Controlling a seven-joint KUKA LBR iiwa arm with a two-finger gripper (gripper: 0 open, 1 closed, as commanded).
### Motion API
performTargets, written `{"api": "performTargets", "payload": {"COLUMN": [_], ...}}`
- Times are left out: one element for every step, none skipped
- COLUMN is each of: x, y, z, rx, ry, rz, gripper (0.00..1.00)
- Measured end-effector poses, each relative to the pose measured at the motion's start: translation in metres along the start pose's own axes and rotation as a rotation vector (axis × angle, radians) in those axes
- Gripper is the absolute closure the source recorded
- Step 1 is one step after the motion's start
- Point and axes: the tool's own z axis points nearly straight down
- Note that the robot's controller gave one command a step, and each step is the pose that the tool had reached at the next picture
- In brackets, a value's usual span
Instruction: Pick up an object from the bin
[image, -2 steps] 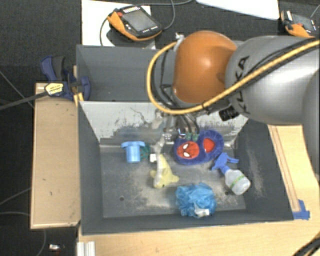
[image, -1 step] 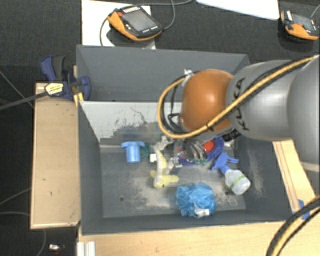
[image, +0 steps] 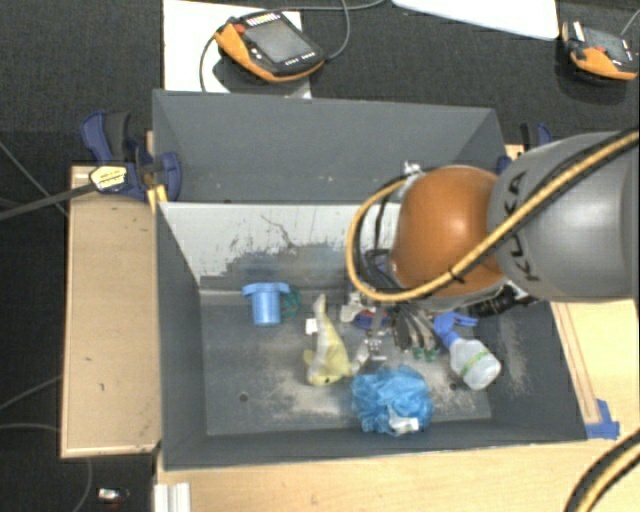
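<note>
On the grey bin (image: 240, 400) floor your gripper (image: 378, 340), its grip impossible to tell, sat just right of the yellow crumpled thing (image: 328, 358), with a blue crumpled bag (image: 393, 400) in front and a white bottle (image: 473, 363) crowding farther right.

Grey metal bin (image: 240, 405), scuffed floor, blue plastic spool (image: 265, 302) left of centre, yellow crumpled thing (image: 328, 358) in the middle, blue crumpled bag (image: 392, 398) near the front wall, white bottle (image: 473, 363) lying at right.

Count: one blue plastic spool (image: 265, 302), one limp yellow thing (image: 328, 358), one crumpled blue bag (image: 392, 398), one small clear bottle (image: 473, 363). Small blue and green bits (image: 455, 322) beside the bottle, too hidden to count.
</note>
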Motion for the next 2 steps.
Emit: {"api": "performTargets", "payload": {"x": [-0.019,-0.020], "y": [-0.006,-0.006], "z": [0.022,0.060], "rx": [0.002,-0.001], "ry": [-0.002,-0.006], "rz": [-0.080,0.148], "gripper": [0.00,0.00]}}
